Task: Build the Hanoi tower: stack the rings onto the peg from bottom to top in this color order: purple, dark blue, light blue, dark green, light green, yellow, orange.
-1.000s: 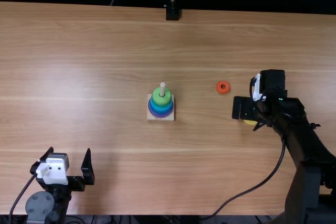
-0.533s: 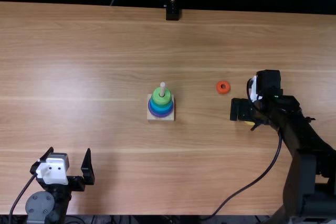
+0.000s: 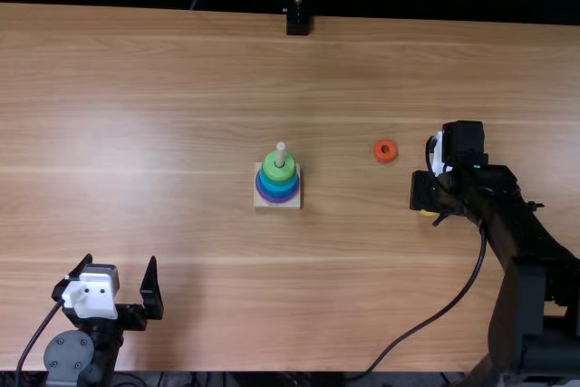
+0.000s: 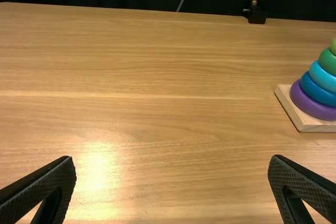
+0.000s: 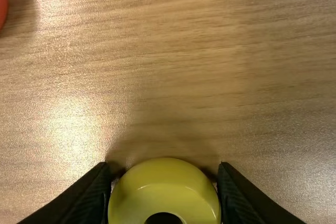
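My left gripper [image 3: 120, 261] rests open at the near left; in its wrist view the left gripper [image 4: 171, 158] has nothing between its fingers. My right gripper [image 3: 424, 193] is low at the right, over the yellow ring [image 3: 429, 214]. In the right wrist view, the right gripper [image 5: 164, 167] is shut on the yellow ring [image 5: 163, 182], one finger against each side. Near mid-table the wooden base [image 3: 278, 206] carries purple, dark blue, light blue, dark green and light green rings [image 3: 279, 167], bottom to top, around the peg [image 3: 281, 153]. The orange ring [image 3: 385, 150] lies flat between tower and right gripper.
A black stand [image 3: 297, 23] is at the table's far edge. The right arm's cable [image 3: 441, 312] loops over the near right part of the table [image 3: 199, 242].
The right gripper has lowered slightly, and its fingers have closed in on the yellow ring. The left arm, the tower and the orange ring have stayed still.
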You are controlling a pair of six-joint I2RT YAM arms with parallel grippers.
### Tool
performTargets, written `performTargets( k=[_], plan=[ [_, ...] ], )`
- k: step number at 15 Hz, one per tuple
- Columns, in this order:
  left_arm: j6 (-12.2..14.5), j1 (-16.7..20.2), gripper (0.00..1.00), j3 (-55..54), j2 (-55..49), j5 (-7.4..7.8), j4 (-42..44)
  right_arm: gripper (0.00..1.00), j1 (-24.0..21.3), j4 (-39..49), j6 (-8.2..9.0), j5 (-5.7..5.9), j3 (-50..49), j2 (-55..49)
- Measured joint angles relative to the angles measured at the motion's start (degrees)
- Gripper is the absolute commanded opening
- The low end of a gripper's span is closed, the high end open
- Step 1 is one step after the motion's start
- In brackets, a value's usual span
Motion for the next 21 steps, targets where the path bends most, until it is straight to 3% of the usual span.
performTargets(
  k=[3,6,10,16,21],
  plan=[
    [0.0,0.0,1.00,0.0,0.0,0.02,0.0,0.00,0.0,-4.1,-0.07,0.00,4.6,0.0],
    [0.0,0.0,1.00,0.0,0.0,0.00,0.0,0.00,2.1,-20.0,-0.37,0.13,13.7,-1.3],
    [0.0,0.0,1.00,0.0,0.0,0.00,0.0,0.00,13.7,-36.1,-2.10,0.02,29.3,-1.6],
    [0.0,0.0,1.00,0.0,0.0,0.00,0.0,0.00,28.4,-44.4,-2.21,-0.02,47.4,-1.4],
    [0.0,0.0,1.00,0.0,0.0,0.04,0.0,0.00,34.5,-44.7,-2.16,-0.02,60.2,7.7]
  ],
)
